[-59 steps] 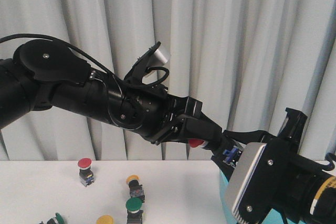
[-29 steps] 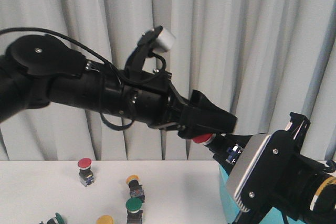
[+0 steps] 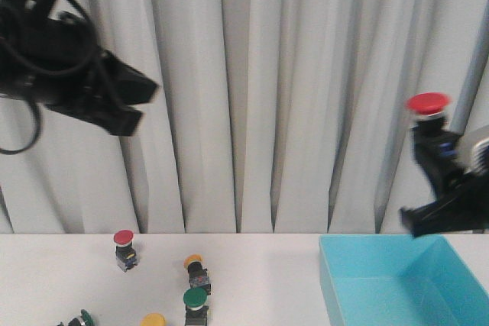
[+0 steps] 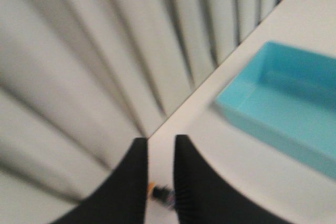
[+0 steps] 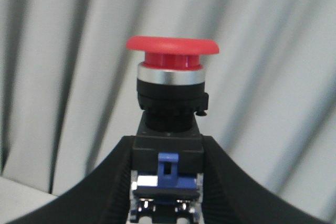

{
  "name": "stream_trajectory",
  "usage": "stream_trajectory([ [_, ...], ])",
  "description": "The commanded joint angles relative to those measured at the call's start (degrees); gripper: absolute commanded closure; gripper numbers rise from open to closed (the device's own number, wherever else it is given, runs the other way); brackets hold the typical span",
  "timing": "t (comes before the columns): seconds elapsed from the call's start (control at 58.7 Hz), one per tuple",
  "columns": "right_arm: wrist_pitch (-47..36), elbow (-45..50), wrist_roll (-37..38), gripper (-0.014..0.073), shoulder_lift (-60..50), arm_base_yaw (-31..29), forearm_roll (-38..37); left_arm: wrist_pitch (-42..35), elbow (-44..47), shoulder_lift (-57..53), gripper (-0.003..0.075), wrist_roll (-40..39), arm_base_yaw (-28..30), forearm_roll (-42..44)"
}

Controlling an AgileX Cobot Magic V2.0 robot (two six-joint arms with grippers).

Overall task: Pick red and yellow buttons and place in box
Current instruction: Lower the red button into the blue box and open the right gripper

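The arms have separated; the right gripper (image 5: 167, 182) now grasps a red button (image 3: 427, 104) high above the box (image 3: 397, 276).
Next, lowering and releasing it seems needed; the left gripper (image 4: 160, 166) holds nothing, slightly parted.

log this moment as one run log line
left end effector: empty, raised | right end effector: shut on red button, above box | box: no buttons seen

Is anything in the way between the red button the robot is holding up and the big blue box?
Nothing visible is. The right gripper holds the red mushroom-cap push-button high above the turquoise plastic box, with only open air and curtain between them.
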Motion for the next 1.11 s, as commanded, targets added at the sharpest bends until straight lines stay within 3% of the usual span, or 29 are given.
stream_trajectory([
  [0.0,0.11,-3.60,-3.26,0.0585,0.16,-3.28,5.40,0.74,-1.69,-2.83,0.0728,-3.80,0.27,6.03],
  [0.221,18.24,-9.05,-4.00,0.0583,8.22,-11.01,14.68,6.08,-1.69,-2.83,0.0727,-5.87,0.27,9.71],
  [0.375,25.08,-8.98,-2.91,0.0579,14.43,-17.08,16.01,6.41,-1.69,-2.83,0.0727,-5.87,0.27,10.15],
  [0.562,28.79,-8.98,0.17,0.0574,21.22,-20.87,14.59,6.83,-1.69,-2.83,0.0727,-5.87,0.27,10.27],
  [0.851,31.94,-8.98,0.44,0.0564,32.21,-20.94,9.21,7.14,-1.69,-2.83,0.0727,-5.87,0.27,10.21],
  [1.09,32.44,-8.98,4.94,0.0538,35.37,-20.94,1.93,7.65,-1.69,-2.83,0.0727,-5.87,0.27,10.21],
])
